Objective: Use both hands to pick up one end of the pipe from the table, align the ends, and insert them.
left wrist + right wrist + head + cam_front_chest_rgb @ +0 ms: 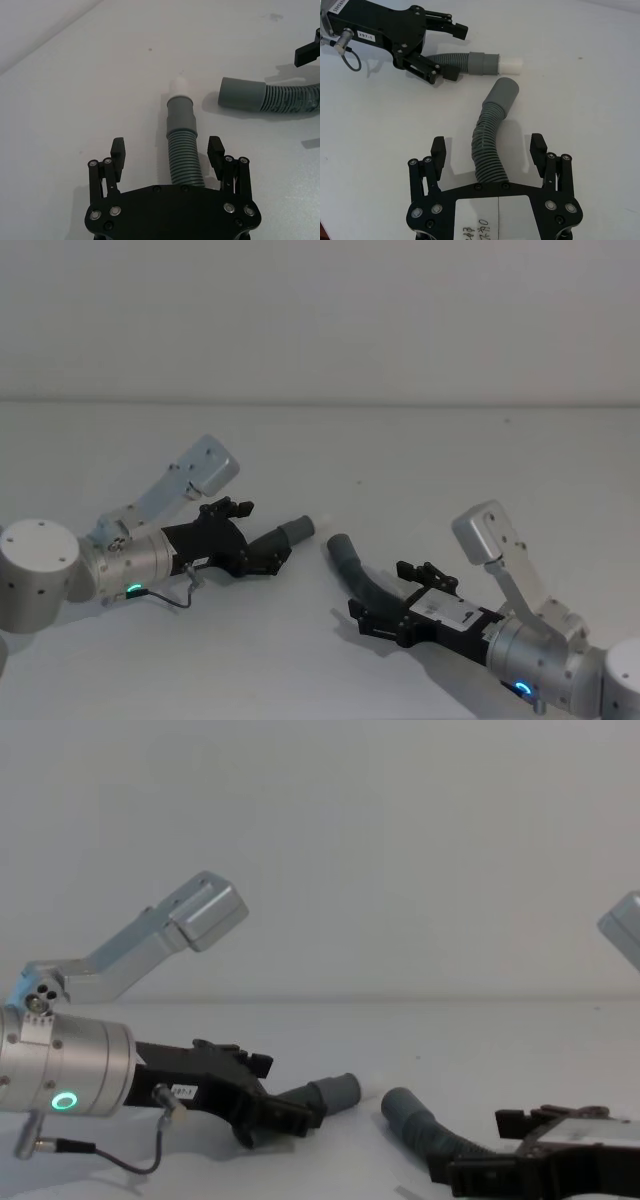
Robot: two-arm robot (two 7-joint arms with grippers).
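Observation:
Two dark-grey ribbed pieces of pipe lie on the white table (pixel 450 470). The left piece (pixel 283 537) has a smooth cuff (pixel 180 112) with a white tip (pixel 180 87). My left gripper (pixel 166 145) is open, one finger on each side of its ribbed part, apart from it. The right piece (pixel 352 562) curves, and its plain grey cuff (pixel 501 95) points toward the white tip with a small gap between the two ends. Open as well, my right gripper (pixel 488 143) straddles that piece's ribbed body. From the side, both grippers (pixel 270 1092) (pixel 480 1152) sit low at the table.
The left gripper (pixel 456 53) also appears farther off in the right wrist view, with a loose grey cable (pixel 350 55) looping from its wrist. Bare white table stretches beyond the pieces to the pale wall (pixel 320 320).

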